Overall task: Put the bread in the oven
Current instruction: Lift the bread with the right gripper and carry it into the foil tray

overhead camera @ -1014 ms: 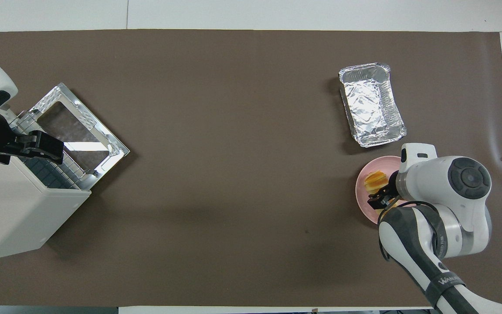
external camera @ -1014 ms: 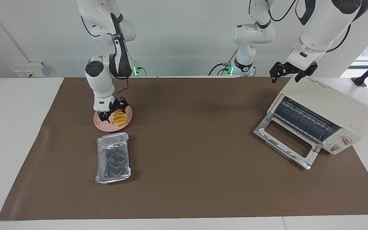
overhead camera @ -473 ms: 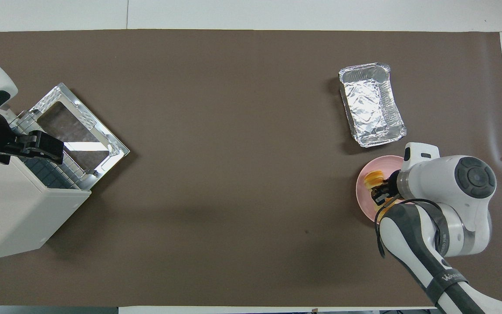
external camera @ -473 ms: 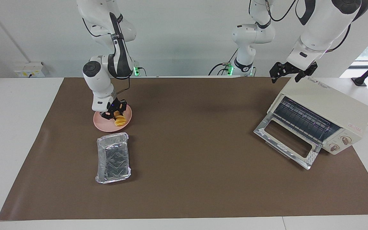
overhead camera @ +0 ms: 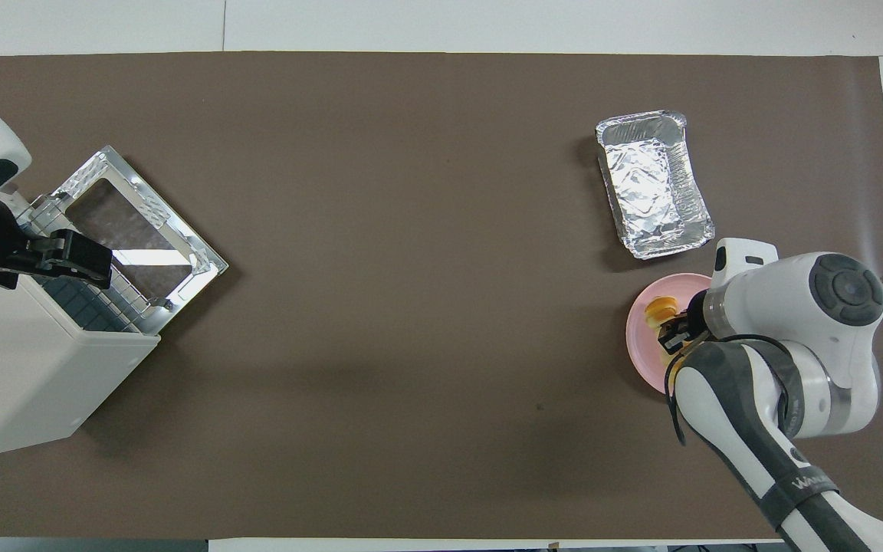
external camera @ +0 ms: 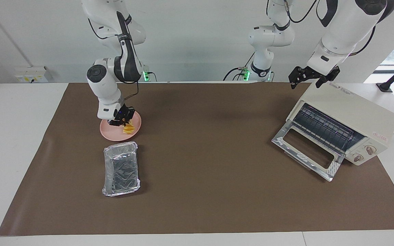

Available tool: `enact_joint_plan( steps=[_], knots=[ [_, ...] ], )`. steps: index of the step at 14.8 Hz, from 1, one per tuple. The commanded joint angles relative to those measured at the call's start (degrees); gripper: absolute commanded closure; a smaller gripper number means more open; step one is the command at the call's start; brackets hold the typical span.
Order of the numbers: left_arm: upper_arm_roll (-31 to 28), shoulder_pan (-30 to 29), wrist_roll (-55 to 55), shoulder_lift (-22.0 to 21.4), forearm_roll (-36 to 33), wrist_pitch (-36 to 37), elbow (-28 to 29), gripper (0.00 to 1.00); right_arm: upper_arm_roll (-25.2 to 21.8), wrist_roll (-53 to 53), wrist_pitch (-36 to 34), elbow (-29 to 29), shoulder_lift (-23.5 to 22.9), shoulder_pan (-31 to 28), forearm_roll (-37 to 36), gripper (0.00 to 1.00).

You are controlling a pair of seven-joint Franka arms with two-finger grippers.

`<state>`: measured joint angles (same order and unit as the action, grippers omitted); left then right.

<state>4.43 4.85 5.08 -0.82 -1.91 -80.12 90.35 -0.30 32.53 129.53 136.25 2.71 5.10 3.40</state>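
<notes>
- Since a second earlier, the right tool [external camera: 123,120] is being seen drawn in on the bread [external camera: 128,128], where it was standing spread around the loaf, and the right arm's wrist is being carried slightly toward the right arm's end of the surface [external camera: 19,143].
- The bread is being pinched near its middle by the right tool, the golden loaf being held tilted with its lower end at or just above the pink plate [external camera: 109,134]; contact with the plate cannot be told.
- In the overhead view, the loaf [overhead camera: 660,310] is being partly covered by the right tool [overhead camera: 673,334] and wrist over the plate [overhead camera: 639,341].
- The foil tray [external camera: 121,169] is lying just beside the plate, farther from the robots, on the brown mat [external camera: 210,143].
- The oven [external camera: 347,119] is standing at the left arm's end of the mat, its glass door [external camera: 308,153] being left dropped open in front of it and its wire rack [external camera: 323,127] showing inside.
- The left tool [external camera: 312,78] is being held spread over the oven's top near its rear corner, nothing being gripped, while the left arm is waiting.
- The oven [overhead camera: 24,360] and the left tool [overhead camera: 66,257] are being shown from above at the same end.
</notes>
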Motion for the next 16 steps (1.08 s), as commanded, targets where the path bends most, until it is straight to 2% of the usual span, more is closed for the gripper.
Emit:
enact_joint_plan(
  steps=[1, 4, 8, 12, 16],
  knots=[
    [0.0, -0.3, 0.3, -1.6, 0.8, -1.1, 1.7, 0.00, 0.1, -1.9, -11.7, -11.6, -1.9, -0.8, 0.7, 1.00],
    [0.0, -0.4, 0.3, -1.6, 0.8, -1.1, 1.7, 0.00, 0.0, -6.8, -19.2, -23.9, -6.3, -0.6, 0.8, 1.00],
    [0.0, -0.3, 0.2, -1.6, 0.8, -1.1, 1.7, 0.00, -0.1, -9.8, -17.5, -30.6, -10.4, -0.1, 0.7, 1.00],
    [0.0, -0.4, 0.3, -1.6, 0.8, -1.1, 1.7, 0.00, -0.1, -13.1, -17.3, -40.5, -18.5, -0.3, 0.7, 1.00],
    [0.0, -0.4, 0.3, -1.6, 0.8, -1.1, 1.7, 0.00, -0.3, -14.1, -17.8, -52.6, -30.5, -1.1, 0.7, 1.00]
  ],
)
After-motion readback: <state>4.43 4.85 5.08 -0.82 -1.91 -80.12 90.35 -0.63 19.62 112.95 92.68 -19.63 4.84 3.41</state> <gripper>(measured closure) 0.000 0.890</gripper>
